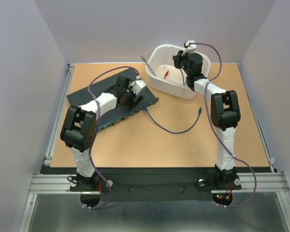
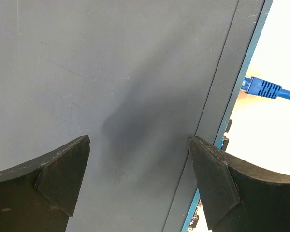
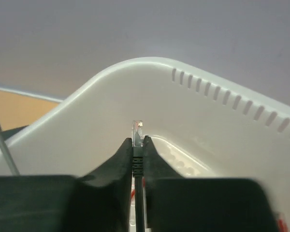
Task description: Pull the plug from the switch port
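Right gripper [image 3: 138, 143], clamped on a clear plug [image 3: 137, 127], should release low inside the white tub [image 3: 222, 121]. Left gripper [image 2: 140, 159], spread wide over the switch [image 2: 111, 72], has the blue plug [image 2: 261, 88] at two o'clock.

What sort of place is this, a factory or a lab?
Probably a robot test lab, not a factory: a left arm and right arm mounted at one table's edge, plain walls boxing it in, and practice props on it, a switch, a blue cable and a tub.
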